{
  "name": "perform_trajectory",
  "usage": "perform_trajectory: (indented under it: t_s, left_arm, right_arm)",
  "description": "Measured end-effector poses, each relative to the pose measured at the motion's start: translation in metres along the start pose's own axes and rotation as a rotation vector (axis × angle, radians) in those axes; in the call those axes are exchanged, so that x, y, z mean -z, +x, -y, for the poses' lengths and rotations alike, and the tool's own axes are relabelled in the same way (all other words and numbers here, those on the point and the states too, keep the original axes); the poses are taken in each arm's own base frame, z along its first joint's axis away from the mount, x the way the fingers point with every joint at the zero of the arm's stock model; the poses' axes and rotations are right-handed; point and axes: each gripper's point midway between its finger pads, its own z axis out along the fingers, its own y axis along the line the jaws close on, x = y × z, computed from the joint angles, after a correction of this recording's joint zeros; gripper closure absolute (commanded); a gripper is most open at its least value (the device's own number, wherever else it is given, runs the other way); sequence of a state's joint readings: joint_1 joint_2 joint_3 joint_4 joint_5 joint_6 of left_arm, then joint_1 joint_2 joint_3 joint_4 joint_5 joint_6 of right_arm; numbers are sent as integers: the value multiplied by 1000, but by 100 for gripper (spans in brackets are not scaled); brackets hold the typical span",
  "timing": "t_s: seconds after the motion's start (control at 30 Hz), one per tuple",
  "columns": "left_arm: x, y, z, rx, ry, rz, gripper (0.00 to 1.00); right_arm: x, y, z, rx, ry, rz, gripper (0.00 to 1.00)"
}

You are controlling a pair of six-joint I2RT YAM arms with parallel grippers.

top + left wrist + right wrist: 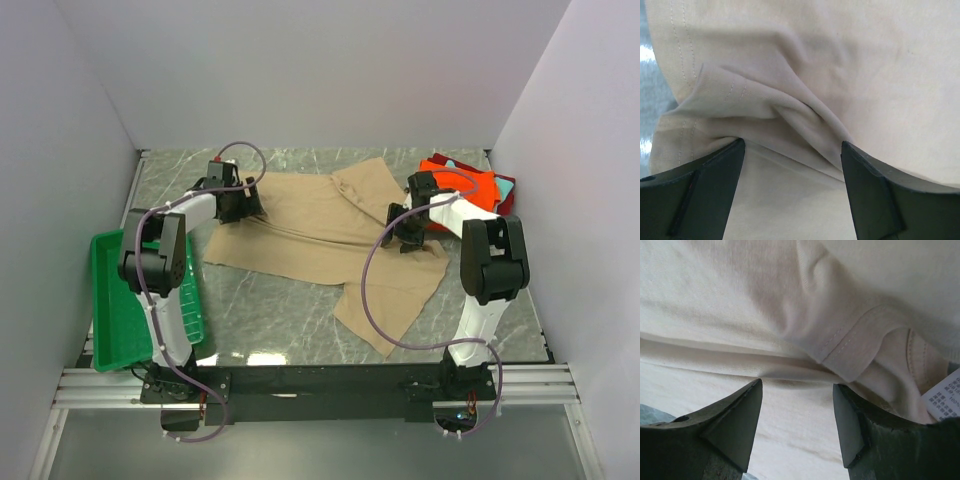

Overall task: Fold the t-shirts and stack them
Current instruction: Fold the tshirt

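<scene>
My left end effector (792, 155) and right end effector (797, 395) both have fingers wide apart, pinching nothing. The tan shirt (320, 225) lies on the desk (260, 320), stretched long from one to the other, a fold just ahead of each.

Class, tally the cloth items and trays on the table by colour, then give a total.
Tan t-shirt: 1
Orange t-shirt: 1
Dark red t-shirt: 1
Teal t-shirt: 1
Green tray: 1
Total: 5
</scene>
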State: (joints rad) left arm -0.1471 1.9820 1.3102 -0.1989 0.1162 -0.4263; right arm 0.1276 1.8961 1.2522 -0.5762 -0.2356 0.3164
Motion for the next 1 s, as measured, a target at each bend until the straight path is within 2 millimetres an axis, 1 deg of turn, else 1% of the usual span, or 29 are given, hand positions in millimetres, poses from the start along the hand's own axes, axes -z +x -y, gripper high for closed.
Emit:
perform_trajectory:
  t_s: [0.23,0.37,0.43,0.47,0.53,0.6,0.7,0.8,0.87,0.9,0.93,1.0]
  left_arm:
    - [-11,-10,10,-19,13,8,16]
    - [-11,-10,13,-39,4,11,15]
    - [-7,-10,13,-43,-7,20,15]
    - [-2,-8,12,-44,-17,22,15]
    - [15,-5,9,-42,-39,29,14]
    - [40,-9,8,-40,-61,62,13]
    - [86,-24,8,-22,-81,169,14]
    - [120,-28,4,2,-97,249,16]
    - [130,-19,-4,17,-121,265,20]
    - [130,-11,-10,21,-138,256,21]
    - [128,-3,-16,25,-155,243,24]
    - [121,18,-30,33,-200,197,27]
  right_arm:
    - [-1,-10,2,-6,-11,-7,34]
    - [0,-12,2,6,-13,-4,34]
    - [0,-12,2,10,-13,-4,34]
    - [0,-12,2,12,-13,-4,35]
    - [0,-12,2,17,-15,-4,35]
    - [0,-12,2,22,-17,-3,35]
    - [2,-12,2,29,-21,7,36]
    - [11,-9,1,36,-27,26,36]
    - [19,-6,-2,45,-34,41,37]
    - [23,-4,-3,48,-37,50,37]
    - [28,-2,-5,53,-41,60,37]
    - [38,1,-10,68,-53,87,37]
